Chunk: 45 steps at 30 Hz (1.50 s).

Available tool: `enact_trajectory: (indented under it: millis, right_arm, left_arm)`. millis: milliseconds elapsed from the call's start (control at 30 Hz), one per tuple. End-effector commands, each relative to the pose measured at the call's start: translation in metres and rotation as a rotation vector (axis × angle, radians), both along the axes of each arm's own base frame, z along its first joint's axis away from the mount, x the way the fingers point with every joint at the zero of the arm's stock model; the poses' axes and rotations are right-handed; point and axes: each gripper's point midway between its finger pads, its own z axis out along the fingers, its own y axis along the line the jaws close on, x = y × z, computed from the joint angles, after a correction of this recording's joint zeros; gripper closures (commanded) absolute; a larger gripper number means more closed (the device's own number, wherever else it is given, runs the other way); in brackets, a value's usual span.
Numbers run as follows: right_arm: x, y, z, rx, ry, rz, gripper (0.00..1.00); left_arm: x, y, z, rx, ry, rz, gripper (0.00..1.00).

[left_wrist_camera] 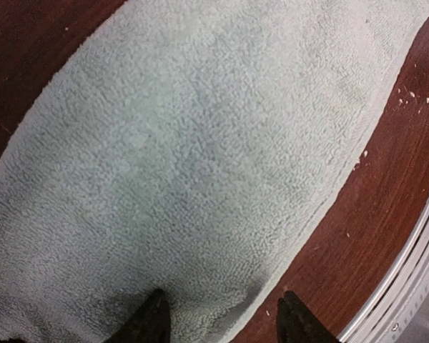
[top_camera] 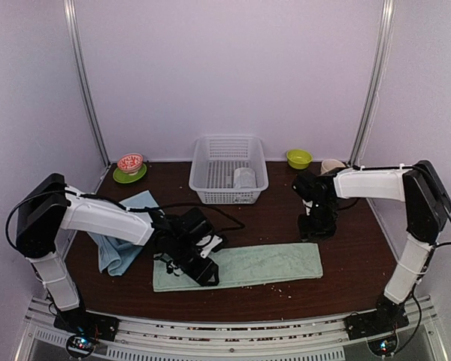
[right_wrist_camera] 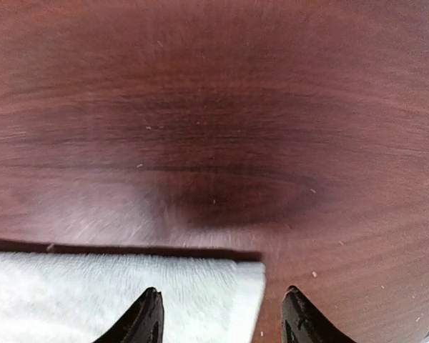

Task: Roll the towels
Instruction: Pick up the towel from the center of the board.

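Black, and standing apart with nothing gripped between them, the fingers of the left hand (left_wrist_camera: 222,325) hang low over the left end of the pale green towel (top_camera: 244,265). One fingertip is above the cloth and the other above bare wood just past the towel's near hem. The towel lies flat and stretched out as a long strip, parallel to the near edge of the table (top_camera: 346,289), roughly midway along it.

Over at the strip's right end, the right hand (right_wrist_camera: 222,318) points down at the towel's far corner. Its fingers are spread too and hold nothing, with that corner showing between them and dark wood beyond.

Beneath the left arm, the light blue towel (top_camera: 119,244) sits crumpled near the left edge. At the far edge, in the middle, stands a white lattice basket (top_camera: 210,162) with a small greyish-white towel (top_camera: 244,178) inside, toward its right side. A red bowl (top_camera: 130,161) on a green plate (top_camera: 120,177) sits in the far left corner. A green bowl (top_camera: 299,158) and a pale cup (top_camera: 332,165) stand toward the far right corner.
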Motion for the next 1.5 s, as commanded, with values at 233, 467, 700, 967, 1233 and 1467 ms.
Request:
enact_trajectory:
  millis: [233, 467, 700, 967, 1233, 1467]
  right_arm:
    - [-0.057, 0.059, 0.039, 0.324, -0.208, -0.004, 0.49]
    - [-0.07, 0.063, 0.005, 0.272, -0.194, -0.006, 0.54]
    - [-0.08, 0.032, -0.024, 0.134, -0.132, 0.023, 0.55]
    - [-0.091, 0.01, -0.039, 0.062, -0.084, 0.031, 0.55]
    - [-0.088, -0.018, -0.045, 0.02, -0.055, 0.012, 0.56]
    - [-0.072, -0.008, 0.009, 0.111, -0.165, -0.025, 0.48]
  left_arm:
    - [0.028, -0.018, 0.112, -0.177, -0.134, 0.109, 0.41]
    - [0.066, 0.035, 0.081, -0.087, -0.17, 0.334, 0.44]
    - [0.071, 0.073, 0.023, 0.043, -0.127, 0.393, 0.53]
    - [0.083, 0.081, -0.01, 0.118, -0.102, 0.416, 0.61]
    - [0.106, 0.049, -0.002, 0.083, -0.097, 0.386, 0.64]
    - [0.1, 0.047, 0.014, 0.04, -0.092, 0.369, 0.58]
